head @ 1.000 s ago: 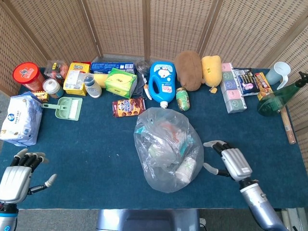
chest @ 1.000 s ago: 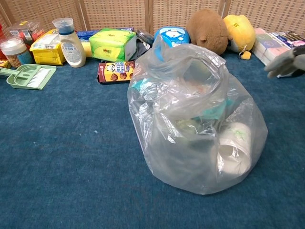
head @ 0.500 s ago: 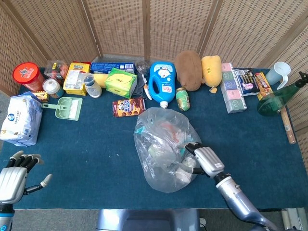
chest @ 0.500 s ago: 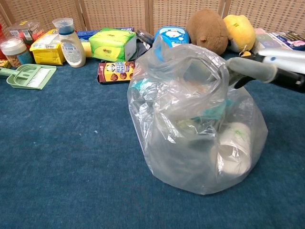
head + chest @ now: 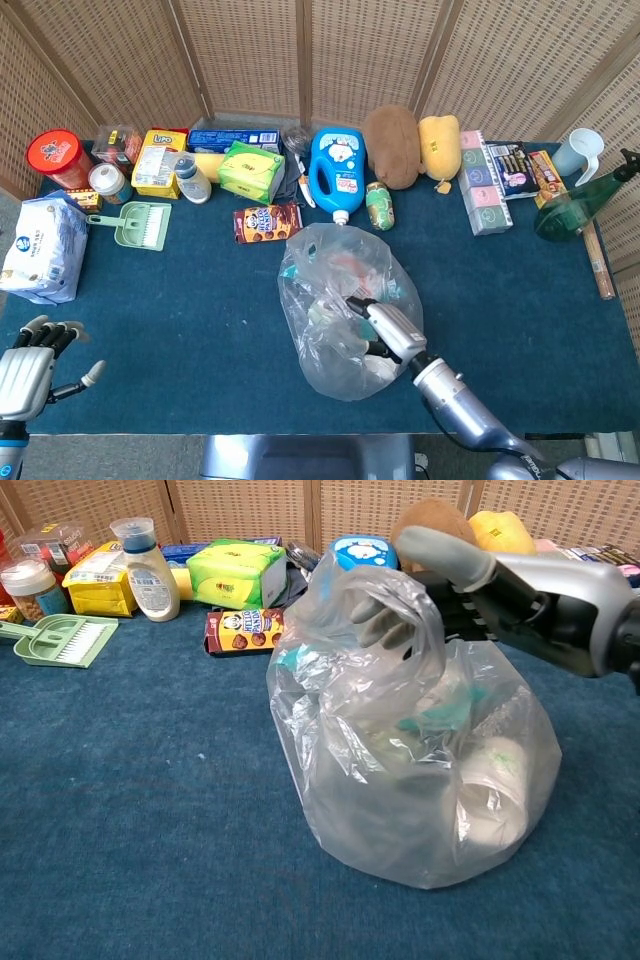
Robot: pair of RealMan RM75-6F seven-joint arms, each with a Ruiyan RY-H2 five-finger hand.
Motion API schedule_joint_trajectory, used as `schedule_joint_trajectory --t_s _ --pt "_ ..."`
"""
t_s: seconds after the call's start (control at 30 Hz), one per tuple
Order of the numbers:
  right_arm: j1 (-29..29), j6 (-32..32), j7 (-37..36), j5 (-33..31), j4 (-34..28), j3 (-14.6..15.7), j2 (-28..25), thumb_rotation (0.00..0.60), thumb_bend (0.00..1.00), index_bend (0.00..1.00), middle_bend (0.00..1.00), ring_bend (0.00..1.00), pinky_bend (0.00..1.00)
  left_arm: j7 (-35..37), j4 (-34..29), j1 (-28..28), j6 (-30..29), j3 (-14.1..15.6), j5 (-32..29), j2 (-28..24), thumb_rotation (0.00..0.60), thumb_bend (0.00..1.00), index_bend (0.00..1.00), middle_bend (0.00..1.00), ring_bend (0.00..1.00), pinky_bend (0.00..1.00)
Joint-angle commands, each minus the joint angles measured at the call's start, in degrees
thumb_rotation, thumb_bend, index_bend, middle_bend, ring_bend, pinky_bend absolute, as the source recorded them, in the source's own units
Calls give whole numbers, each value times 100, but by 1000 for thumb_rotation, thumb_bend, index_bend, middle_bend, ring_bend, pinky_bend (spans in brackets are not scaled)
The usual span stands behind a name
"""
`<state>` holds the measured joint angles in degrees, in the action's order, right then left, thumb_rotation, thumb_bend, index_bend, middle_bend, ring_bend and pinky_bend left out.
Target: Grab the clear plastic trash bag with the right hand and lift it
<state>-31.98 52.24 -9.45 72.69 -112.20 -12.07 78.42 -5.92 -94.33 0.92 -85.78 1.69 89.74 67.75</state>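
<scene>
1. The bag (image 5: pixel 335 300) (image 5: pixel 410 750), clear plastic and full of rubbish, sits on the blue tabletop (image 5: pixel 200 300) (image 5: pixel 130 810), just in front of the cookie box (image 5: pixel 267 222) (image 5: pixel 240 630).
2. Its base rests on the tabletop; its loose top stands up, crumpled.
3. The right hand (image 5: pixel 385 330) (image 5: pixel 470 580) is over the top of the bag, reaching in from the bag's right side.
4. Its fingers (image 5: pixel 385 625) reach in behind the bunched plastic at the bag's mouth; in the chest view they show through the film. Whether they have closed on the plastic, I cannot tell.
5. The left hand (image 5: pixel 25 365) is well left of the bag at the tabletop's near edge, holding nothing, fingers spread apart.
6. Behind the bag stands a blue bottle (image 5: pixel 335 170) (image 5: pixel 360 552), with a brown plush (image 5: pixel 392 145) (image 5: pixel 440 525) and a yellow plush (image 5: pixel 440 145) (image 5: pixel 505 530) to its right.
7. Left of the bottle lie a green tissue pack (image 5: pixel 250 170) (image 5: pixel 235 572) and a white bottle (image 5: pixel 190 180) (image 5: pixel 148 568).
8. A green dustpan (image 5: pixel 140 222) (image 5: pixel 62 640) lies far left of the bag.
</scene>
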Motion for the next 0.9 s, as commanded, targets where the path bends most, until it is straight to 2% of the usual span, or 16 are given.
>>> schedule_joint_trajectory --t_s 0.03,0.3,0.5,0.63,0.8,0.9 --pt "-64 -3 78 -116 -50 -11 104 0 260 227 256 210 199 75 73 9 22 -2 -21 32 0 211 390 315 266 132" --pt "-264 -107 173 -566 -174 -55 364 0 254 227 260 218 200 264 274 34 42 -25 -51 80 0 211 391 315 266 131" --pt "-597 -345 144 -1249 -254 -303 673 0 247 243 279 240 207 409 410 68 75 -24 -33 139 0 211 390 316 267 132" --pt "-879 -810 -472 -2072 -407 -770 710 0 243 291 348 316 216 480 489 81 67 -36 -33 159 0 211 391 316 266 132" --pt "-1058 -1404 -1273 -2717 -550 -1287 526 0 241 339 425 384 232 531 558 78 79 -33 -67 177 0 211 391 315 266 132" --pt "-1026 -1719 -1866 -3036 -647 -1629 378 0 241 367 456 420 286 546 594 77 94 -33 -91 186 0 212 391 316 266 132"
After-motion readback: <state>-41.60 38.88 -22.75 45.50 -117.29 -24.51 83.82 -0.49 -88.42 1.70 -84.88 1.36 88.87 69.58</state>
